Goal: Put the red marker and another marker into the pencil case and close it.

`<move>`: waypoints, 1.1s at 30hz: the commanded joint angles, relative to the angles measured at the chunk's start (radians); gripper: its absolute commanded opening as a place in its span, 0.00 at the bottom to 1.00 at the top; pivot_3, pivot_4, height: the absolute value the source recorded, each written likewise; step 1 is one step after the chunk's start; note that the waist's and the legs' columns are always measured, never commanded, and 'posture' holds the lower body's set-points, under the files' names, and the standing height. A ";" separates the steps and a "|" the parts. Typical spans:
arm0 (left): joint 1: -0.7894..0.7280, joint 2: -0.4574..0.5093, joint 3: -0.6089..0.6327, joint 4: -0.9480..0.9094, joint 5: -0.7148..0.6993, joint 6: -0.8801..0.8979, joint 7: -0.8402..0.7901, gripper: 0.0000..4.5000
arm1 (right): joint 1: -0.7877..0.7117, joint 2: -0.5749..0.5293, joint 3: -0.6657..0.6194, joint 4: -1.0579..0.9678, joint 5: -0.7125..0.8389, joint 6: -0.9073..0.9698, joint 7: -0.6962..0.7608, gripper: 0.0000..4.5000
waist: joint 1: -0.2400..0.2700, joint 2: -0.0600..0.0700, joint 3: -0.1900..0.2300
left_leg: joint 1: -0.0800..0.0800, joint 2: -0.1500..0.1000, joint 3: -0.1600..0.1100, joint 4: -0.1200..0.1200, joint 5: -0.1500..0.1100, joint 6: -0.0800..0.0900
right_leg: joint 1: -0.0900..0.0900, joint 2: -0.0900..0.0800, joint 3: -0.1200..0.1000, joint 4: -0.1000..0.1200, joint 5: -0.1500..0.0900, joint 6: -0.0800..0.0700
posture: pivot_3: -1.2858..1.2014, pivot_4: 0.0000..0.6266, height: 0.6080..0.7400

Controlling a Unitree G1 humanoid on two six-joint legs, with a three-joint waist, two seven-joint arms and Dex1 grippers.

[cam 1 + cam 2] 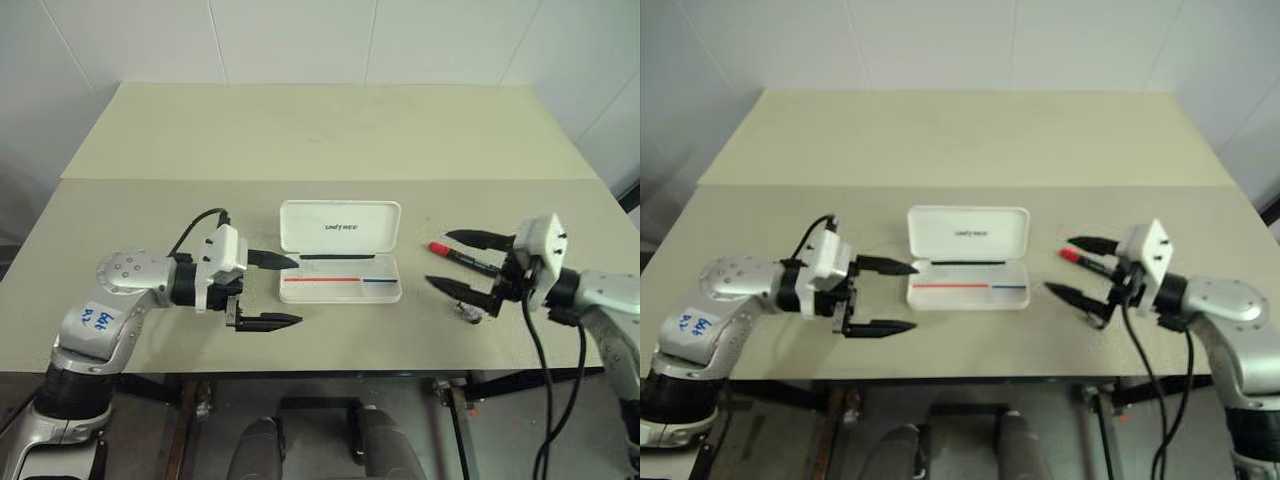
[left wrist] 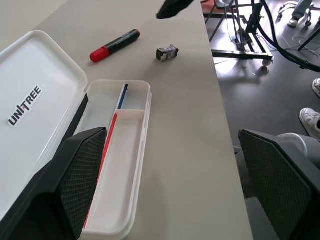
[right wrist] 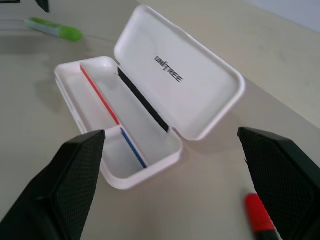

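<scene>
The white hard rectangular pencil case with rounded corners lies open near the middle of the pale beige bench, closer to its near edge. Its lid, lettered "UNITREE", is tipped back towards the far edge, and its tray shows a thin red stripe and a thin blue stripe; no marker lies in it.

The slim red marker, red-capped with a dark black barrel, lies on the bench just right of the case, towards the right edge. A small dark grey clip-like object lies on the bench near it, closer to the near edge.

The stubby light-green marker lies on the bench beyond the left end of the case.

The left claw hovers just left of the case, fingers spread wide, holding nothing. The right claw hovers on the case's right, fingers wide apart on either side of the red marker, gripping nothing.
</scene>
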 commanded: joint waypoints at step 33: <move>-0.092 -0.034 -0.005 -0.070 -0.080 0.062 0.129 1.00 | -0.575 0.110 0.233 1.152 -0.443 -0.472 0.247 0.13 | -0.034 -0.001 0.000 | 0.004 -0.002 0.009 0.004 0.001 0.001 | 0.002 0.001 0.012 0.003 0.005 0.006 | 0.52 0.24 1.00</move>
